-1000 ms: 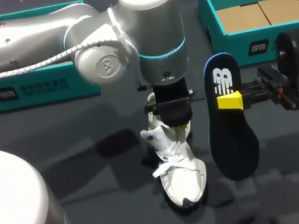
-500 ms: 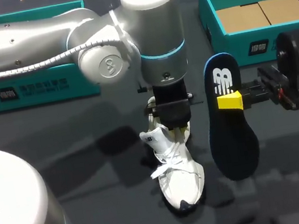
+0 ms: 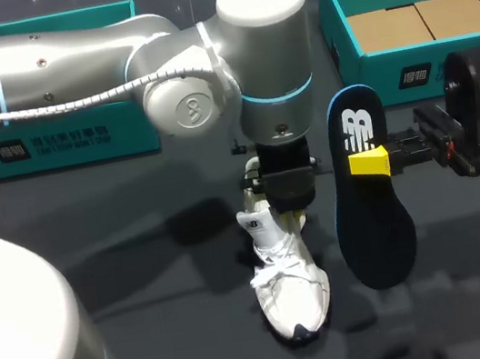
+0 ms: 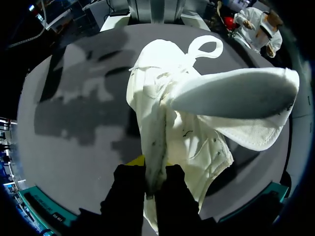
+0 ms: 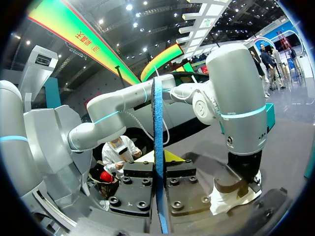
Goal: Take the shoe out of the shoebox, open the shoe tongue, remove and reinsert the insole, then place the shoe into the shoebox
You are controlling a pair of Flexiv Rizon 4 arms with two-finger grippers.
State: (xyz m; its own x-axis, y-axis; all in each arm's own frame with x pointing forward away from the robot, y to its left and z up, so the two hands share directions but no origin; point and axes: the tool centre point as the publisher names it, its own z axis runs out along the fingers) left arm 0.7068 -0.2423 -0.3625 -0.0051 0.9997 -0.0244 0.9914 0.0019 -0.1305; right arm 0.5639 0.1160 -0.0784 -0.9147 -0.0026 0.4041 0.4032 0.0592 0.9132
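A white sneaker (image 3: 286,280) lies on the dark table with its toe toward the front edge. My left gripper (image 3: 287,211) comes down on its heel end. In the left wrist view the left gripper (image 4: 150,173) is shut on the thin edge of the sneaker's (image 4: 189,125) opening, with a white pull loop ahead of it. My right gripper (image 3: 375,161) is shut on a dark blue insole (image 3: 373,212), held upright just right of the sneaker. The right wrist view shows that insole (image 5: 158,137) edge-on between the right gripper's (image 5: 158,169) fingers, with the sneaker (image 5: 231,199) beyond.
An open teal shoebox (image 3: 341,38) with brown cardboard inside stands at the back right. A second teal box (image 3: 58,141) sits at the back left, partly behind my left arm. Dark table surface spreads around the sneaker toward the front.
My left arm has moved down a little, taking the sneaker's heel end with it. The right arm and insole have not moved.
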